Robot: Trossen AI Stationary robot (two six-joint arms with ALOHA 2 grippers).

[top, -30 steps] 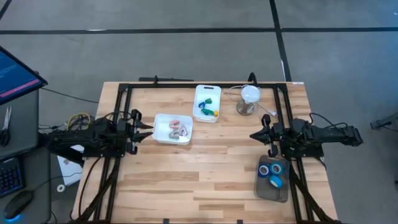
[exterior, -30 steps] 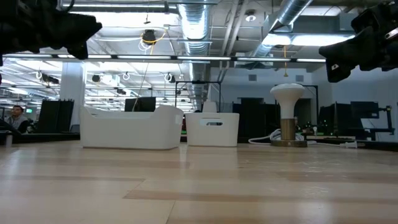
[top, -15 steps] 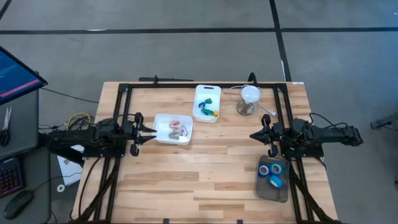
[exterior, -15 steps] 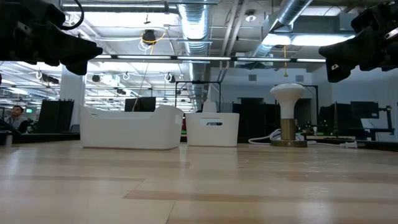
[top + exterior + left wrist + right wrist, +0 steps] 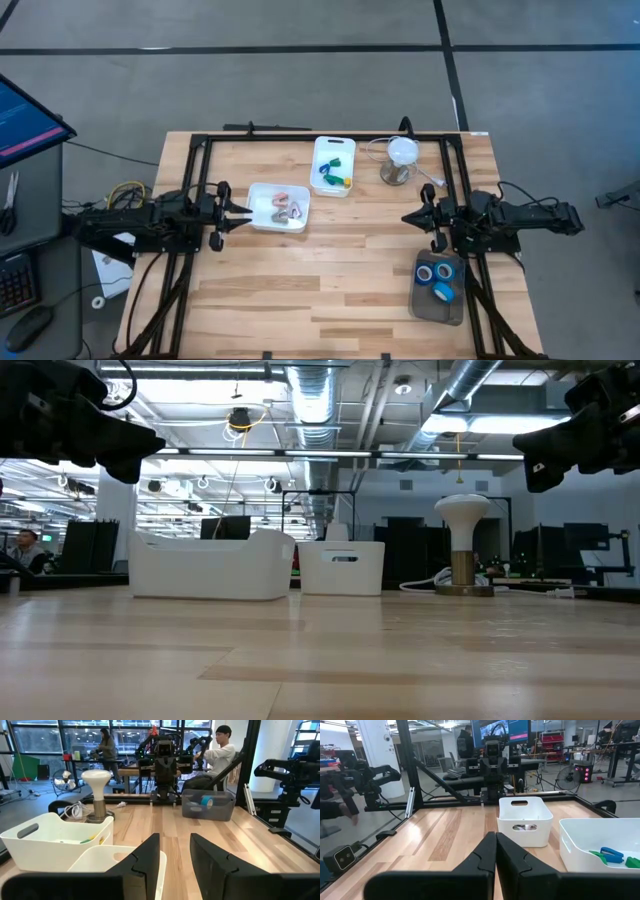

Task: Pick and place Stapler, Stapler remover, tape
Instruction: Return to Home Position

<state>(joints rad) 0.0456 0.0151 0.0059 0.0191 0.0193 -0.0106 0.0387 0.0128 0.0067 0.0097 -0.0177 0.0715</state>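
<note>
You see three bright blue tape rolls (image 5: 442, 292) in the dark see-through bin (image 5: 422, 303) on the wooden bench (image 5: 330, 285) (right side), the left gripper (image 5: 237, 213) spread beside a white tub (image 5: 278, 229), and the right gripper (image 5: 407, 217) pressed together near that bin.

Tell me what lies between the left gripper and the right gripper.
High view: a white bin holding pink staple removers sits right by the left gripper; beyond it, bare table runs to the right gripper.
</note>
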